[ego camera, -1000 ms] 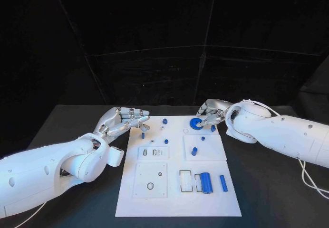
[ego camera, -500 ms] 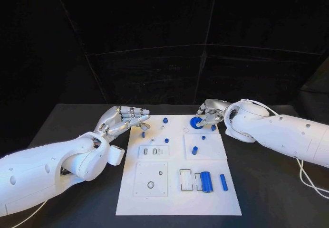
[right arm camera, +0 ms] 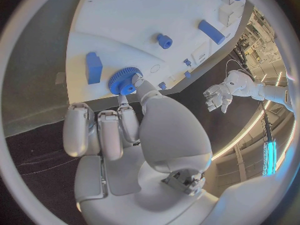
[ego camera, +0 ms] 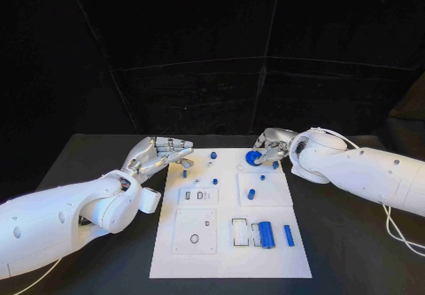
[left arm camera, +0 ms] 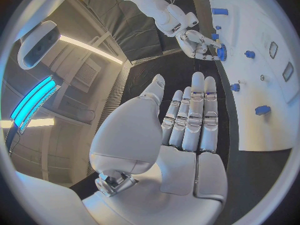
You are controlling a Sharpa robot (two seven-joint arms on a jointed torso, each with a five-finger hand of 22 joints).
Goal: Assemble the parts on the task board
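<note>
Right hand (ego camera: pixel 268 147) grips gear (ego camera: pixel 252 158) (board's far edge).

Bare black desk (ego camera: pixel 106 153) beneath and outboard of left robot hand (ego camera: pixel 161 155), small upright blue pegs (ego camera: pixel 214 156) just inboard, blue gear (ego camera: pixel 252 158) at right robot hand (ego camera: pixel 269 146) fingertips.

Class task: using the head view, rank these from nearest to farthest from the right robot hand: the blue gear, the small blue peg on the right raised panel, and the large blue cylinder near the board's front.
1. Blue gear: at the right robot hand, touching its fingertips.
2. Small blue peg: mid-board, right panel.
3. Large blue cylinder: front of the task board.
</note>
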